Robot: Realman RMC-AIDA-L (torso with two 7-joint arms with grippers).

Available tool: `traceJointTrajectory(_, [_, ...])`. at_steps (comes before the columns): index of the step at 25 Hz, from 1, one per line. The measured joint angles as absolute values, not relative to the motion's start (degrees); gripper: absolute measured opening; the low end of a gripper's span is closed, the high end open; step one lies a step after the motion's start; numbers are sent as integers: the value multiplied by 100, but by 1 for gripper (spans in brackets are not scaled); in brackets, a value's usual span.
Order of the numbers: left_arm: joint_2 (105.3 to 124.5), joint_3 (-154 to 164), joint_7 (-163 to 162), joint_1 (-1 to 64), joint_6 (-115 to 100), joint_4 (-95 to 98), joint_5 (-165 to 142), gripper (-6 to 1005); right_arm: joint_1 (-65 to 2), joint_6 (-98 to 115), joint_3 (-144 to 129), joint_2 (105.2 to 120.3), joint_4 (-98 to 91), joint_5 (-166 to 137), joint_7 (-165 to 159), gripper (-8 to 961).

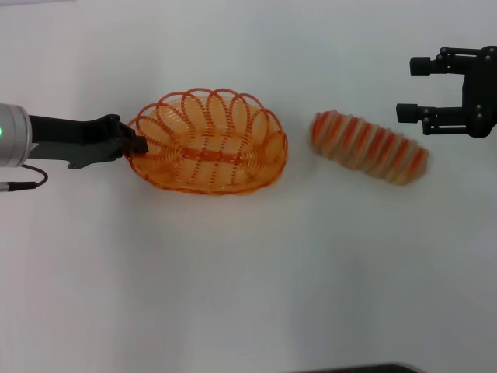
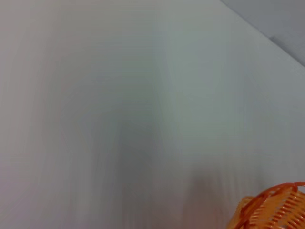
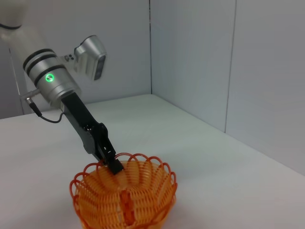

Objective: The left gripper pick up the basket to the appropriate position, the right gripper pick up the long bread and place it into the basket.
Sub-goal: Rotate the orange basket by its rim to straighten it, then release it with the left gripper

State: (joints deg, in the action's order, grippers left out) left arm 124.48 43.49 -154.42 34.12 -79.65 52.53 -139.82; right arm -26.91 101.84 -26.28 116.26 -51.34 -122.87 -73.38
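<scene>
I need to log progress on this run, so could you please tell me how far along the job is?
Done: nothing is finished yet. In hand: the left pincer is shut on the rim of the basket, which seems to rest on the table. Left: the long bread lies beside the basket, untouched; the right pincer hangs open beyond it and must grasp it and place it inside.
</scene>
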Motion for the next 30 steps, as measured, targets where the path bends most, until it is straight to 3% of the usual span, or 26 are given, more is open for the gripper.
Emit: traceJointTrajectory(30, [12450,4571,-15435,3318,-7338,4913,-13612,92,-2745,10160,-2666,11645,-5124,-12287,-7338,777])
